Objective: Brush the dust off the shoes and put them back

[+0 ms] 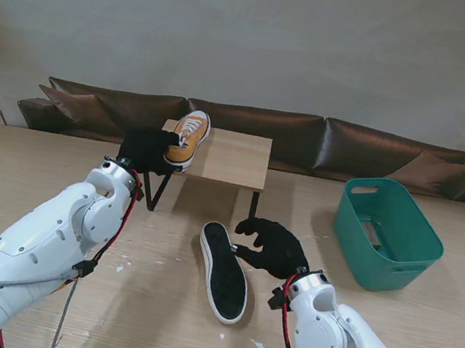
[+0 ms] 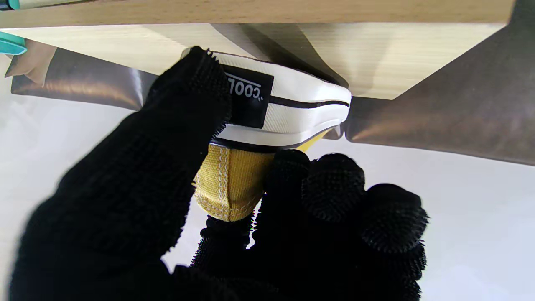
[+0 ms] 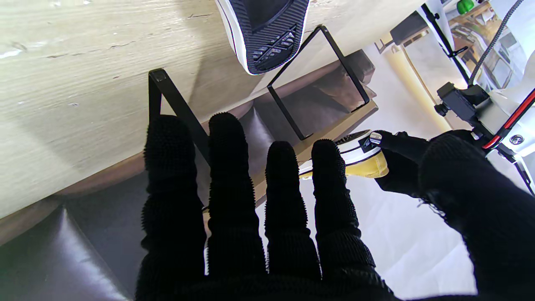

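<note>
The yellow shoe (image 1: 188,136) sits on the left end of the small wooden stand (image 1: 233,159), at the far side of the table (image 1: 36,170), with its toe pointing away from me. The left hand (image 1: 146,151), in a black glove, grips this shoe at the heel. In the left wrist view the thumb (image 2: 196,92) presses on the white rubber heel beside the black label, and the other fingers (image 2: 334,184) are curled together against the yellow canvas on the opposite side, so the heel is pinched between them.

The second shoe (image 1: 223,272) lies on the table nearer to me, in front of the stand, turned so that its dark sole with white edge faces up. The right hand (image 1: 273,246), also in a black glove, is just beside this shoe on its right side. Its fingers (image 3: 234,167) are stretched out, close side by side, and hold nothing; in the stand view the fingertips come very close to the edge of the sole, but I cannot tell if they touch it.

On the far right of the table stands a green basket (image 1: 387,234), well apart from both shoes. Small white scraps (image 1: 256,344) lie on the table near me
</note>
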Controlling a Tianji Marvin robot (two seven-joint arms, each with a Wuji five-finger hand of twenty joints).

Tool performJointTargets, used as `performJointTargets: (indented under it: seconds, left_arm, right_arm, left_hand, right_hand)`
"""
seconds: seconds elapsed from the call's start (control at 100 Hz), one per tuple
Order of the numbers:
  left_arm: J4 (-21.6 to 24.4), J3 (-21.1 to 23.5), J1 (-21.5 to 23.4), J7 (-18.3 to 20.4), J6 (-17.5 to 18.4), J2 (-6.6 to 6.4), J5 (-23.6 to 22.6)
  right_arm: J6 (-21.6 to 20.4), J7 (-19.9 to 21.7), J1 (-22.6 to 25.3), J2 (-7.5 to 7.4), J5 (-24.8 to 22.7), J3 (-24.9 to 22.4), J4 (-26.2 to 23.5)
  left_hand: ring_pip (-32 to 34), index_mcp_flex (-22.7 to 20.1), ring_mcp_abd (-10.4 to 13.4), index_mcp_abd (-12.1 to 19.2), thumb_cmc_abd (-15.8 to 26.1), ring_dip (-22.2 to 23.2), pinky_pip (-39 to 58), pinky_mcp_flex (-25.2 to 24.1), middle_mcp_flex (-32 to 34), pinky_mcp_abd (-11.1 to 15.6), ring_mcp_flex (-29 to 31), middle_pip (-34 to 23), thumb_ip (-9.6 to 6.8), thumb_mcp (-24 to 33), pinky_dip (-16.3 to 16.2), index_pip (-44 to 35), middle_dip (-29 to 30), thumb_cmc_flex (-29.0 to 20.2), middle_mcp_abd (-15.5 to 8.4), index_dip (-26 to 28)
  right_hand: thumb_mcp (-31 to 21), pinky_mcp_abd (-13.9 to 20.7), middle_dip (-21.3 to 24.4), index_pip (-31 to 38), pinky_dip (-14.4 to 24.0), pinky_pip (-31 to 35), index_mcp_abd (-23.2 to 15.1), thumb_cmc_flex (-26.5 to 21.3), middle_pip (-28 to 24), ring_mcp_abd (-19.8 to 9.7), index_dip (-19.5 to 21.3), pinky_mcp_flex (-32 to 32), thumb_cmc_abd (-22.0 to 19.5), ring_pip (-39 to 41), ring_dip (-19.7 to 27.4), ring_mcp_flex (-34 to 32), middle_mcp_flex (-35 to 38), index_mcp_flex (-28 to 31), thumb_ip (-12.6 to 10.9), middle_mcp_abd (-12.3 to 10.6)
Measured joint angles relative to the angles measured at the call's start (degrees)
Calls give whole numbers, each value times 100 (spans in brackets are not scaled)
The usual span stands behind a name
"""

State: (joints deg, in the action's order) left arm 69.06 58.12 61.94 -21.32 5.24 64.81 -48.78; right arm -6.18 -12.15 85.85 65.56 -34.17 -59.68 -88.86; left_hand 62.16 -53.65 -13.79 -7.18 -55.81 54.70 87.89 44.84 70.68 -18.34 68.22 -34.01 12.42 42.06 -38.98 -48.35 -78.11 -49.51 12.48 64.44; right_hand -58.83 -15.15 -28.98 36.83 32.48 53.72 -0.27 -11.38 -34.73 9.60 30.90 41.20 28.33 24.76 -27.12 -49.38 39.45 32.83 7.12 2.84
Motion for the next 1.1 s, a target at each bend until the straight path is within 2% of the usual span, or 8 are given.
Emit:
performJointTargets:
  seconds: [0.33, 0.44, 0.5, 0.53, 0.6, 0.67, 0.83, 1.1]
  left_arm:
    - [107, 119, 210, 84, -258, 14, -74]
    - [185, 209, 329, 108, -273, -5, -174]
    - [231, 248, 384, 133, -273, -22, -217]
    - [248, 263, 404, 135, -272, -29, -228]
    - [272, 304, 442, 129, -242, -39, -238]
    - [283, 337, 469, 119, -203, -47, -258]
    - [328, 446, 540, 68, -54, -61, -338]
    - [580, 698, 714, 27, 138, -89, -449]
  right_arm:
    - [17, 2, -9, 1, 15, 8, 4]
    - [18, 21, -11, 0, 22, 13, 5]
    - [18, 32, -12, 0, 27, 15, 5]
    - [18, 36, -12, 0, 31, 16, 5]
    - [18, 41, -14, 0, 36, 20, 6]
    - [20, 42, -18, 0, 36, 26, 9]
    - [25, 67, -24, -1, 42, 30, 14]
    - [29, 83, -36, -2, 44, 41, 25]
  left_hand:
    - [-206, 210, -43, -123, 205, -72, -45, -484, -429, 0, -367, 232, -3, 81, -9, -221, 220, 1, 105, 92]
    - [-283, 749, -55, -197, 376, -122, -179, -695, -787, 5, -638, 314, -9, 286, -72, -932, 640, 81, 186, -683]
    - [-417, 919, -56, -206, 503, -195, -389, -889, -1064, 8, -919, 484, -16, 286, -96, -959, 1495, 77, 265, -1249]
    - [-584, 925, -64, -206, 613, -272, -525, -1035, -1282, 8, -964, 605, -18, 286, -127, -719, 2249, 77, 344, -1475]
    - [-787, 909, -69, -211, 769, -362, -667, -1187, -1508, 9, -1198, 982, -33, 481, -132, 234, 2948, 362, 362, -2130]
    - [-1025, 904, -184, -244, 961, -458, -810, -1346, -1674, -6, -1352, 1256, -269, 733, -140, 1203, 3381, 653, 381, -2639]
    - [-1785, 1139, -533, -201, 1205, -816, -1542, -1969, -2045, -243, -1919, 1821, -274, 724, -129, 3045, 4141, 773, 517, -4093]
    - [-3539, 1525, -1078, -75, 1421, -1903, -2741, -2717, -2594, -550, -2750, 2557, -282, 359, 237, 3839, 5235, 1287, 663, -4934]
  right_hand:
    - [0, 0, 0, 0, 0, 0, 1, 0, 0, 5, 0, 0, 0, 1, 0, 0, 0, 0, 0, 7]
    - [0, 0, 0, 0, 0, 0, 1, 0, 0, 5, 0, 0, 0, 1, 0, 0, 0, 0, 0, 9]
    - [0, 0, 0, 0, 0, 0, 1, 0, 0, 5, 0, 0, 0, 1, 0, 0, 0, 0, 0, 9]
    - [0, 0, 0, 0, 0, 0, 2, 0, 0, 5, 0, 0, 0, 1, 0, 0, 0, -14, 0, 9]
    - [0, 0, 0, 60, 0, 0, 3, 0, 0, 5, -2, 0, 0, 2, 0, 0, -1, -60, 0, 10]
    - [0, 0, 0, 60, 0, 0, 3, 0, 0, 6, -2, -1, 0, 2, 0, 0, -1, -60, 0, 10]
    - [0, 0, 0, 60, 0, 0, 4, 0, 0, 7, -2, -1, 0, 2, 0, 0, -1, -60, 0, 11]
    - [0, 0, 0, 60, 0, 0, 4, 0, 0, 7, -2, -1, 0, 4, 0, 0, -1, -60, 0, 16]
